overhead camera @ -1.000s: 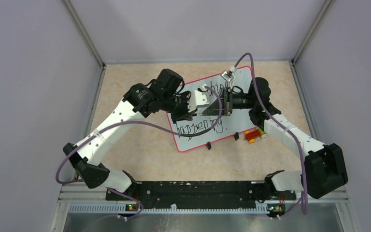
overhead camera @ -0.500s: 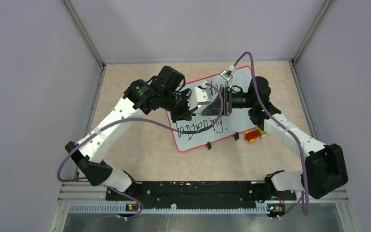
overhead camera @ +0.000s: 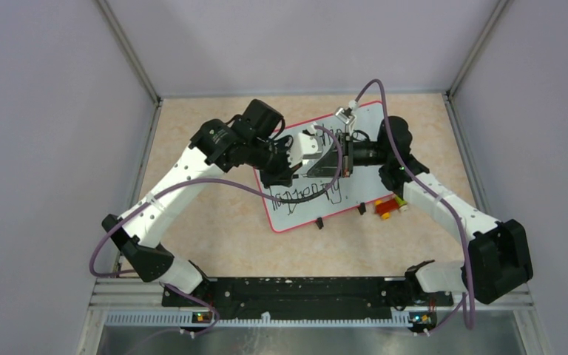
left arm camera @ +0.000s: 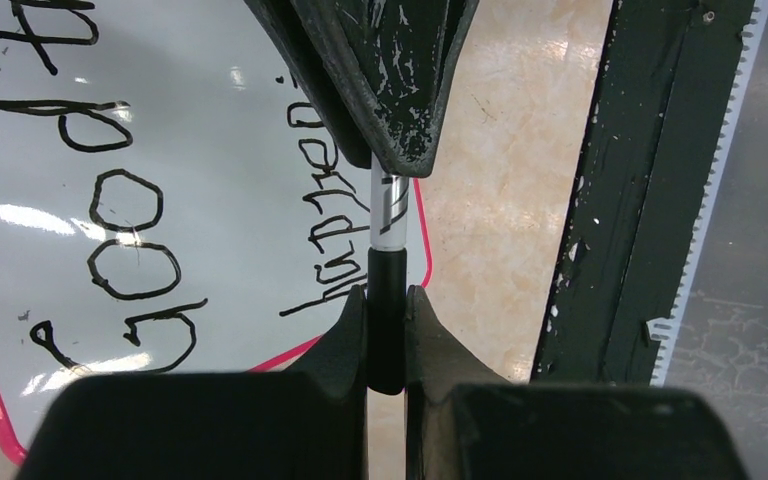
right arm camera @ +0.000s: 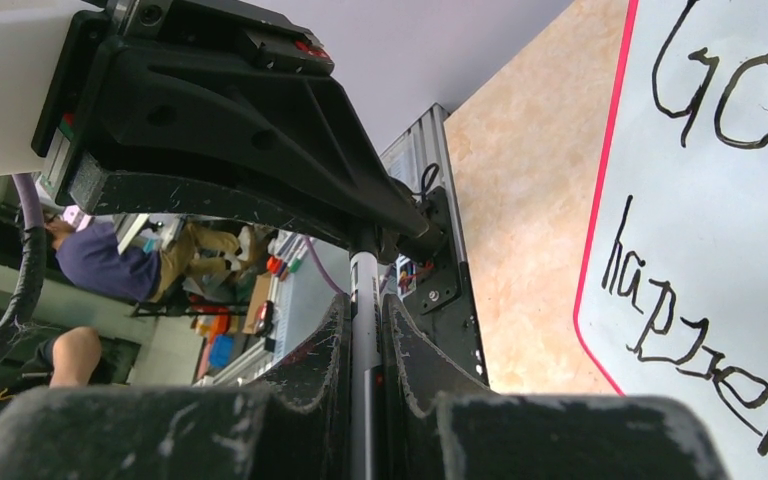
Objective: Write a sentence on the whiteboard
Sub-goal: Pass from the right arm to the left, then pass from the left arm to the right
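Note:
The whiteboard (overhead camera: 366, 177) lies flat on the table, red-framed, with the sentence (overhead camera: 299, 194) on it in black. "Good" (left arm camera: 125, 230) and "happen…" (left arm camera: 335, 230) show in the left wrist view, and the lettering (right arm camera: 690, 340) in the right wrist view. Both grippers meet tip to tip above the board on one marker (left arm camera: 388, 215). My left gripper (left arm camera: 387, 300) is shut on its black cap end. My right gripper (right arm camera: 364, 310) is shut on its white barrel (right arm camera: 364, 285). In the top view the left gripper (overhead camera: 296, 161) and right gripper (overhead camera: 333, 159) hide the marker and part of the top line.
Small red, orange and yellow items (overhead camera: 389, 206) lie on the table just right of the board's near edge. Two black feet (overhead camera: 319, 222) stick out from that edge. Grey walls enclose the table; a black rail (overhead camera: 303, 292) runs along the front.
Both grippers, still joined on the marker, have hardly moved over the board. The board and the writing have not changed.

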`<move>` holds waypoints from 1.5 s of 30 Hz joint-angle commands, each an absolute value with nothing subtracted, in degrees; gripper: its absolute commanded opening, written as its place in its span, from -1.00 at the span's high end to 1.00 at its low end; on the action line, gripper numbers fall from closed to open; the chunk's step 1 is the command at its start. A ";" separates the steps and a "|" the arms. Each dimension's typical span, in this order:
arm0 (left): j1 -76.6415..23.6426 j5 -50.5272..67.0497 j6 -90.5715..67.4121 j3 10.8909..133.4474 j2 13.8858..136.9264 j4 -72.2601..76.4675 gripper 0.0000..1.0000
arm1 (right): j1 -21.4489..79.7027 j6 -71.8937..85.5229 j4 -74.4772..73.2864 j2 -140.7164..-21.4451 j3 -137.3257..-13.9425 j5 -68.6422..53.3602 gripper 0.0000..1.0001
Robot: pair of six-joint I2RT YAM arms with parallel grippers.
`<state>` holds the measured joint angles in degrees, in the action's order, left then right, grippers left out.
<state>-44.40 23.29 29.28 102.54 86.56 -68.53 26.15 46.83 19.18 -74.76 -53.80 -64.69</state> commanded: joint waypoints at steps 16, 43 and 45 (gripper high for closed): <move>-46.63 30.20 26.66 102.64 87.13 -47.94 1.00 | 30.85 36.39 9.68 -75.41 -60.66 -61.27 1.00; -54.76 6.76 64.42 82.46 72.52 -54.85 1.00 | 32.36 -3.18 -44.68 -76.30 -78.65 -50.32 -0.16; -55.51 6.59 64.34 82.93 72.69 -54.93 1.00 | 34.23 -3.70 -45.43 -77.18 -79.13 -49.16 -0.11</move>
<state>-54.17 8.73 61.39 82.26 73.06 -55.48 31.11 0.60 -41.04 -75.72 -75.53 -53.32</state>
